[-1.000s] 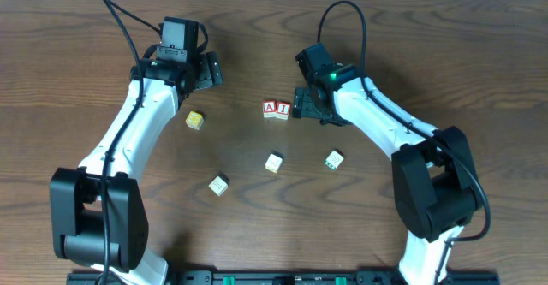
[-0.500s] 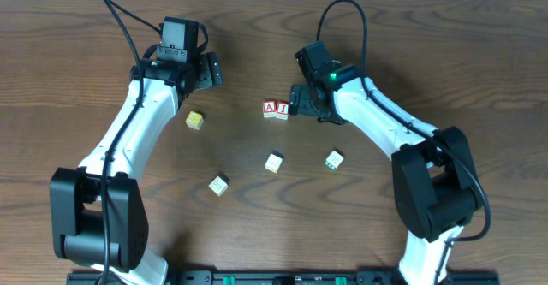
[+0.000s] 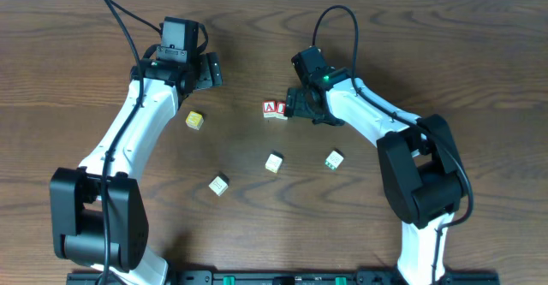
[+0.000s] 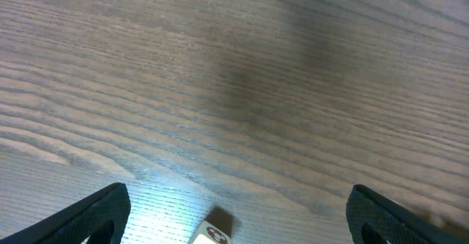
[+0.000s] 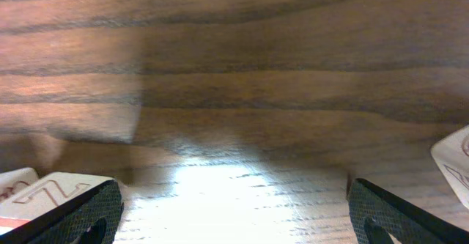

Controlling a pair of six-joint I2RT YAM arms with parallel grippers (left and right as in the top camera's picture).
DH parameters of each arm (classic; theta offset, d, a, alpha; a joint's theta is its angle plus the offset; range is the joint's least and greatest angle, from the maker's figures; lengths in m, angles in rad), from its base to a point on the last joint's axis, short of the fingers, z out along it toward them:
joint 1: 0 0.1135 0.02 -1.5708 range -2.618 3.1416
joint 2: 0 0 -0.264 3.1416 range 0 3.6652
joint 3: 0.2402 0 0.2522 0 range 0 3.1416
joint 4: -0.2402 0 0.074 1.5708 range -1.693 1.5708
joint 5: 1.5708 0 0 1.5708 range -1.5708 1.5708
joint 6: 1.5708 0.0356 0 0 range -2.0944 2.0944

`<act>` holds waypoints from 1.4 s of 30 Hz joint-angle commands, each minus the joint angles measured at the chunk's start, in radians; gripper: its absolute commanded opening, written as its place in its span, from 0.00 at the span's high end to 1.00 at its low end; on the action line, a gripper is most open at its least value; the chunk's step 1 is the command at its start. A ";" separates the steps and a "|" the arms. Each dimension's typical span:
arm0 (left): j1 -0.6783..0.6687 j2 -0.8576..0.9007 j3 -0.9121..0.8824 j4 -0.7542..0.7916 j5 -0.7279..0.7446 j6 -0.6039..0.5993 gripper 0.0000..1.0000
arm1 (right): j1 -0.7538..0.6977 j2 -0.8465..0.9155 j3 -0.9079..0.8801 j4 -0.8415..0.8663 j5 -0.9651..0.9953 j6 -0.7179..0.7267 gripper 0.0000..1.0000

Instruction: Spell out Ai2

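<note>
The red "A" cube (image 3: 269, 108) and red "I" cube (image 3: 279, 109) sit side by side at the table's middle. My right gripper (image 3: 294, 105) is open and low, right against the "I" cube's right side, covering part of it. In the right wrist view the open jaws (image 5: 234, 207) hold only bare wood; the "A" and "I" cubes (image 5: 55, 189) lie by the left finger. No blue "2" cube shows in any view. My left gripper (image 3: 208, 69) is open and empty at the back left.
A yellow cube (image 3: 194, 120) lies below my left gripper; it shows at the left wrist view's bottom edge (image 4: 212, 233). Two cream cubes (image 3: 273, 163) (image 3: 218, 184) and a green-marked cube (image 3: 334, 159) lie nearer the front. Another cube corner (image 5: 454, 163) sits at the right wrist view's edge.
My right gripper has slid left toward the "I" cube and now covers its right edge. The left arm and the other cubes have not moved.
</note>
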 commanded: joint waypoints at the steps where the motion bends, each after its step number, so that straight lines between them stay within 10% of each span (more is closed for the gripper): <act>1: 0.003 0.002 0.014 -0.003 -0.013 0.006 0.05 | 0.007 0.014 0.011 0.007 -0.024 0.019 0.02; 32: 0.003 0.002 0.014 -0.003 -0.014 0.006 0.05 | -0.086 -0.167 0.010 -0.123 0.141 0.007 0.05; 38: 0.003 0.002 0.014 -0.003 -0.013 0.006 0.05 | -0.090 -0.174 -0.002 -0.178 0.196 -0.340 0.01; 42: 0.003 0.002 0.014 -0.003 -0.014 0.006 0.05 | -0.120 -0.174 -0.007 -0.256 0.173 -0.126 0.03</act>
